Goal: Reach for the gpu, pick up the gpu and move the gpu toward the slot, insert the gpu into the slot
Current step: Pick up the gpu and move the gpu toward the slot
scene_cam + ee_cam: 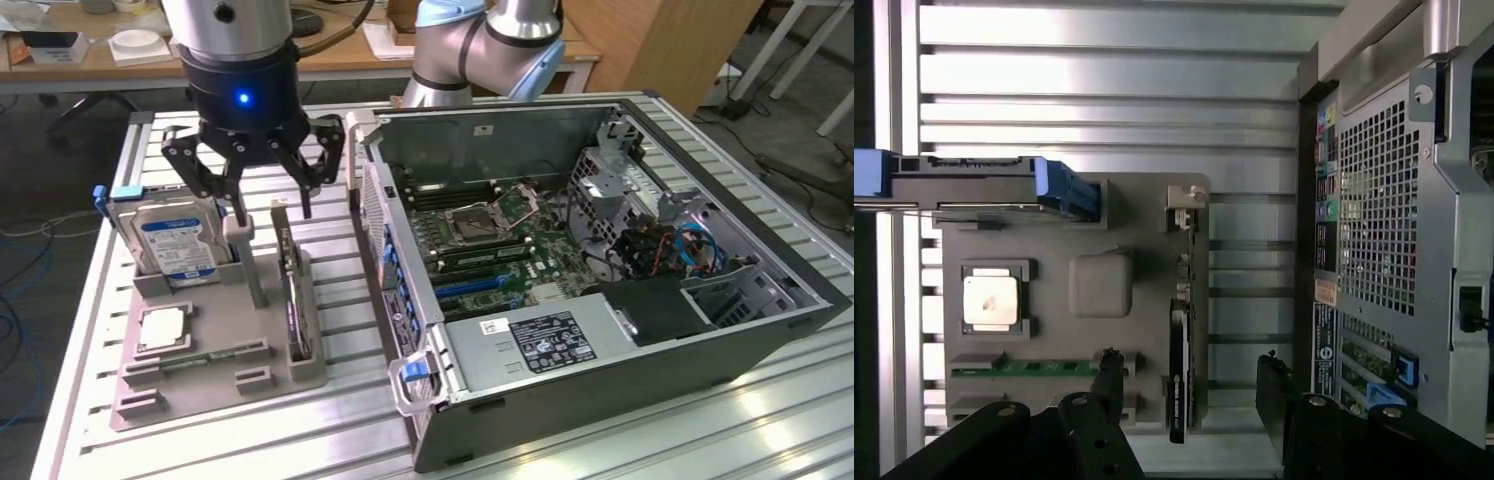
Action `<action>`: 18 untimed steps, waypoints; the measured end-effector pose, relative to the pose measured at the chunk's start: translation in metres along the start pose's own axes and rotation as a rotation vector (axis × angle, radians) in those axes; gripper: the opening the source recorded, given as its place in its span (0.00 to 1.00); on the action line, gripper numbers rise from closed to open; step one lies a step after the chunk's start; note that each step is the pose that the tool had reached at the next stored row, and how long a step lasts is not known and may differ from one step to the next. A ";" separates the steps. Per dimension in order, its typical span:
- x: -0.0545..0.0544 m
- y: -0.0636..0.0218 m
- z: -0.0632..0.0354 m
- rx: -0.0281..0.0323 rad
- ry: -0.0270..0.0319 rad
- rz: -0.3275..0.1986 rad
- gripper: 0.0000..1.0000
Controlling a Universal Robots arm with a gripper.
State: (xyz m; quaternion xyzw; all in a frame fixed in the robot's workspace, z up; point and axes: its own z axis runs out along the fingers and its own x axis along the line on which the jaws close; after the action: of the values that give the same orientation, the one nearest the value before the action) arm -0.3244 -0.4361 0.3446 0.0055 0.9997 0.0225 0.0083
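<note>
Black end effector (260,195) spread open and empty, above the thin flat dark gpu (291,290).
gpu stands on edge in the grey holder (254,370) on the surface. Wrist view: fingers (1104,385) either side of it. Exterior view: green motherboard (494,240). Labels unreadable.

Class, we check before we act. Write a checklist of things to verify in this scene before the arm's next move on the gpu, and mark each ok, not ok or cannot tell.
1. tool open: ok.
2. gpu gripped: not ok. The tool hangs above it, holding nothing.
3. gpu standing on edge in the grey holder: ok.
4. gpu lined up between the tool's fingers in the wrist view: ok.
5. computer case open on its side, motherboard exposed: ok.
6. Firmness of the gpu's seat in the holder: cannot tell.
</note>
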 end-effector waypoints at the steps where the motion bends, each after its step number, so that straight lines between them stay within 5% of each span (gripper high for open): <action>1: 0.000 -0.0009 0.0004 0.0000 0.0000 0.000 0.65; 18: 0.000 -0.0112 0.0090 0.0000 0.0000 0.000 0.65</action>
State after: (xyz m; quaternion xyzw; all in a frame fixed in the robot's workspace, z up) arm -0.3244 -0.4468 0.3351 0.0055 0.9997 0.0224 0.0083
